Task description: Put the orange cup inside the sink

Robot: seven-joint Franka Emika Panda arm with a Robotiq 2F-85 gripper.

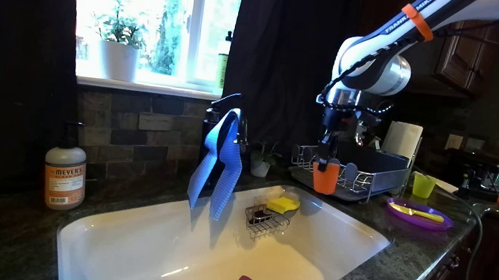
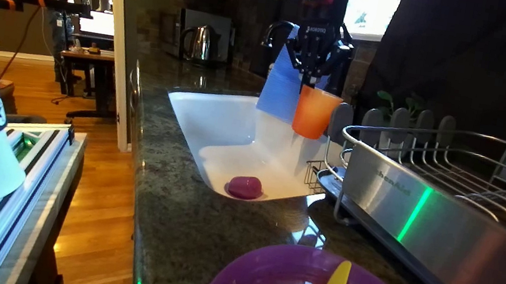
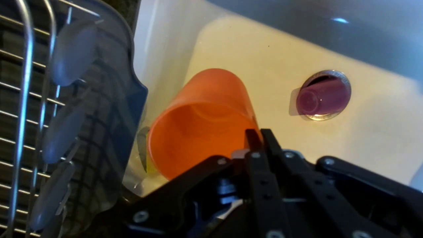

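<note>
1. gripper point(image 3: 261, 136): fingers drawn nearly together, the wall of the orange cup point(image 2: 314, 114) pinched between them at the rim; one finger inside, one outside
2. orange cup: in the air, mouth up, slightly tilted; in the wrist view it shows over the sink point(image 1: 137, 235), just right of the rack point(image 2: 448, 246)
3. sink: purple cup point(image 3: 327, 96) on its side over the drain point(image 3: 317, 80); caddy point(image 1: 264, 227) on the far wall toward the right, sponge point(image 1: 283, 205) at its top
4. faucet point(image 1: 243, 129): far side of the sink; towel point(image 1: 227, 179) draped over it, ends hanging over the sink
5. counter point(image 1: 371, 264), right of the sink in an exterior view: plate point(image 1: 408, 219) with knife point(image 1: 422, 214) lying on it; green cup point(image 1: 423, 186) upright on the plate's far side
6. soap bottle point(image 1: 65, 176): upright on the counter, left of the sink in an exterior view
</note>
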